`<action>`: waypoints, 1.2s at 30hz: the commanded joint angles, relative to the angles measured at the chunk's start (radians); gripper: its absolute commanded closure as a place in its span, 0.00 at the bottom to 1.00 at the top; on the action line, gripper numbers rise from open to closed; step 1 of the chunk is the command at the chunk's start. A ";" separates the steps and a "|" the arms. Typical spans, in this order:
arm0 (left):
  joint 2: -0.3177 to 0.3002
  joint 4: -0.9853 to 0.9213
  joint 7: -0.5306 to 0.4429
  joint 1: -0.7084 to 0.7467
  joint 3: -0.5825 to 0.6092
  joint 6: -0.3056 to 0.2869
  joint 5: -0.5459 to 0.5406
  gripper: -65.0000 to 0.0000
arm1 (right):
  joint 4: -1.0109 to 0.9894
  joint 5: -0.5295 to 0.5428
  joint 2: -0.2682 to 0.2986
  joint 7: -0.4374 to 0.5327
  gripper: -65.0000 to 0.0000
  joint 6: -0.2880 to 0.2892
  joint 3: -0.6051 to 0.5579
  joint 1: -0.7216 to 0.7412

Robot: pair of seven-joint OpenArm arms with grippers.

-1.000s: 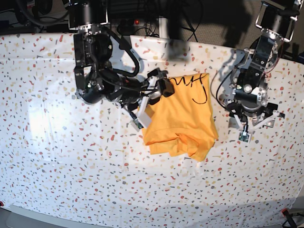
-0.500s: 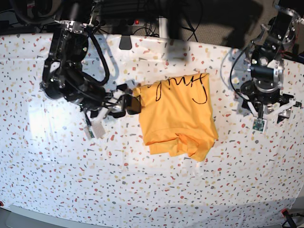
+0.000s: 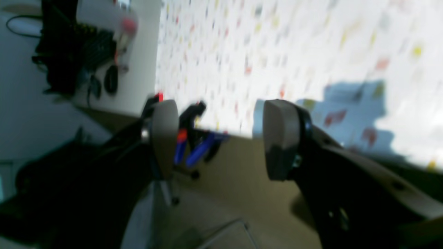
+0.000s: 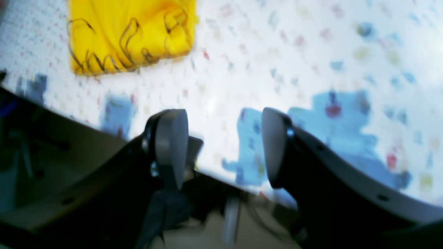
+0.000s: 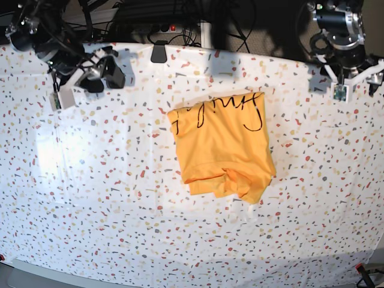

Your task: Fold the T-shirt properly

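The mustard-yellow T-shirt (image 5: pixel 222 147) lies folded into a rough rectangle mid-table, black script along its far edge and a rumpled near edge. In the right wrist view the T-shirt (image 4: pixel 128 34) shows at the upper left, well away from the fingers. My right gripper (image 5: pixel 90 84) hovers over the far left corner of the table, open and empty; its wrist view shows the right gripper (image 4: pixel 223 148) with a wide gap. My left gripper (image 5: pixel 357 78) is up at the far right, also open and empty. The left gripper (image 3: pixel 223 138) hangs over the table's edge.
The speckled white table (image 5: pixel 120 210) spreads around the shirt. A black clip (image 5: pixel 158 53) sits on its far edge, with cables behind it. A blue and red clamp (image 3: pixel 193 138) grips the table edge near the left gripper. Another clamp (image 5: pixel 363 270) holds the near right corner.
Both arms have drawn back from the shirt, the right arm to the far left corner, the left arm to the far right. The shirt stays flat, its far left corner now uncovered.
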 commanded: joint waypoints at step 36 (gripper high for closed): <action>0.242 -1.454 -0.903 -0.224 -0.006 -0.767 -0.450 0.44 | -1.357 -0.378 0.238 0.384 0.50 0.008 -0.555 0.110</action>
